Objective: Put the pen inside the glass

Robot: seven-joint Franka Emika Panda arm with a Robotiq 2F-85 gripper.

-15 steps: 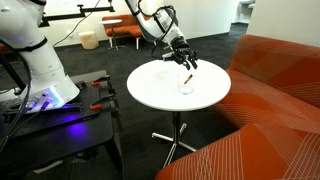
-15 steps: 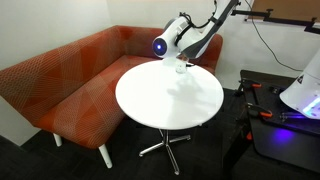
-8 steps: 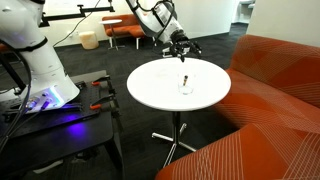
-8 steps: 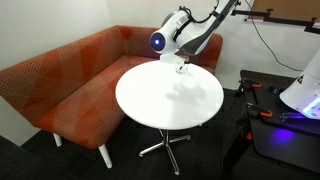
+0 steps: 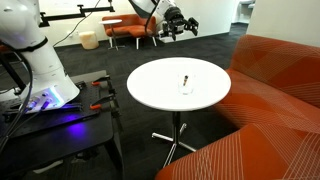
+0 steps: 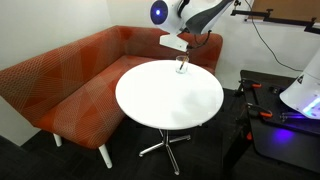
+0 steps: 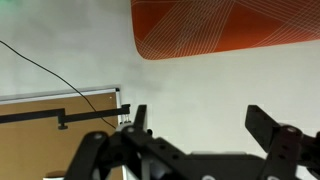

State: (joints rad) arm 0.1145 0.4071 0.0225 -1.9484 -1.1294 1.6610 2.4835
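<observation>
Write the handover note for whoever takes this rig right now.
Gripper: open and empty; the wrist view shows the fingers spread with nothing between them. It hangs high above the round white table, clear of everything.
Things: the small clear drinking glass stands on the table, and the thin orange-brown pen stands roughly upright in it. Both are also seen in an exterior view.
Done: the pen appears to be in the glass, though it is tiny in view.
Left: confirm, then park the arm.
</observation>
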